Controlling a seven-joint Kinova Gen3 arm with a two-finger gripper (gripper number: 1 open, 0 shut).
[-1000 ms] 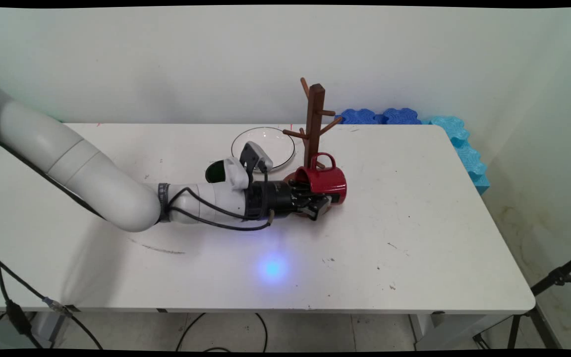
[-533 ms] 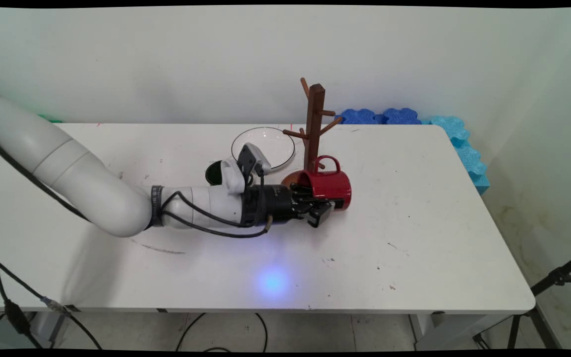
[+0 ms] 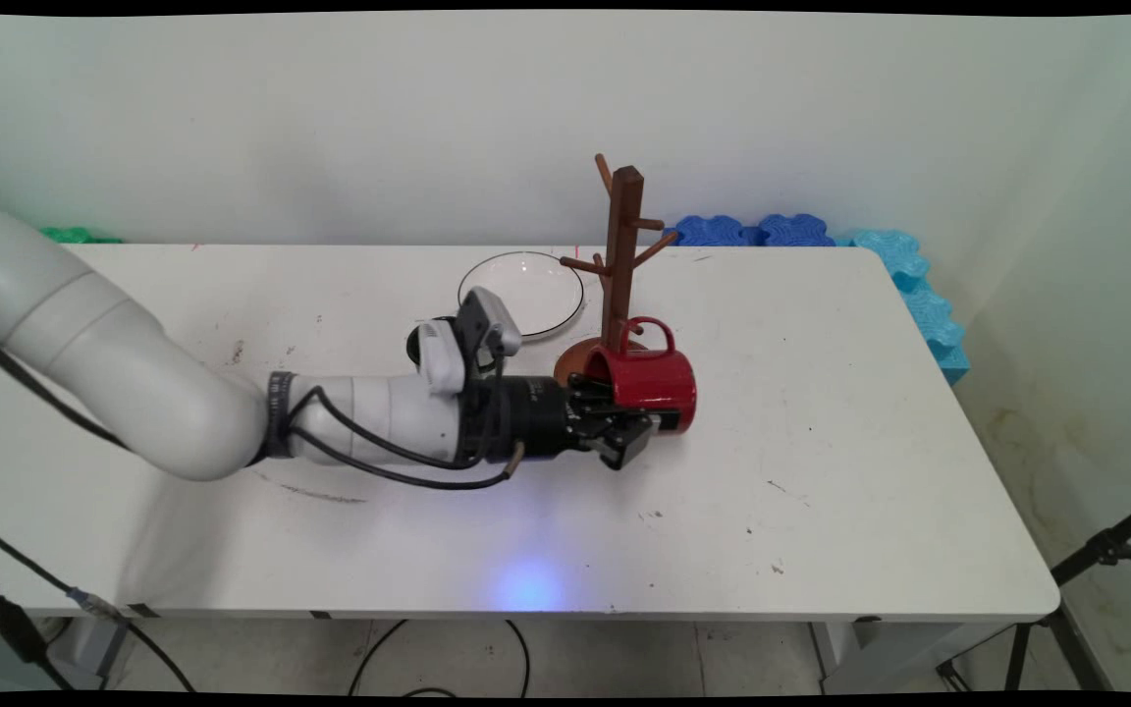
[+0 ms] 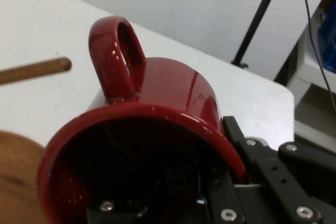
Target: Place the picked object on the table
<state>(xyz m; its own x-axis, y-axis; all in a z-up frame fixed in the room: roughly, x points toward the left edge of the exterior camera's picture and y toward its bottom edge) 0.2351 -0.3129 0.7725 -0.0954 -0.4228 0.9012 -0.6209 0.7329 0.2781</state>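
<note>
A red mug (image 3: pixel 652 378) lies on its side with its handle pointing up, right in front of the wooden mug tree (image 3: pixel 621 257). My gripper (image 3: pixel 627 419) is shut on the red mug's rim, one finger inside the mouth and one outside along the wall. In the hand view the red mug (image 4: pixel 152 135) fills the middle, its handle up and its dark mouth facing the camera. A wooden peg (image 4: pixel 37 71) of the tree points in from the left, and the tree's round base (image 4: pixel 16 182) shows at the lower left.
A white plate (image 3: pixel 522 293) lies behind the wrist, left of the tree. A dark green cup (image 3: pixel 420 343) is partly hidden behind the wrist camera. Blue foam pieces (image 3: pixel 826 236) line the table's far right edge. A stand leg (image 3: pixel 1096 555) is at the right.
The arm has drawn back to the left and lower in the picture, and the mug in the gripper has shifted slightly right and turned, handle now upright beside the tree's trunk.
</note>
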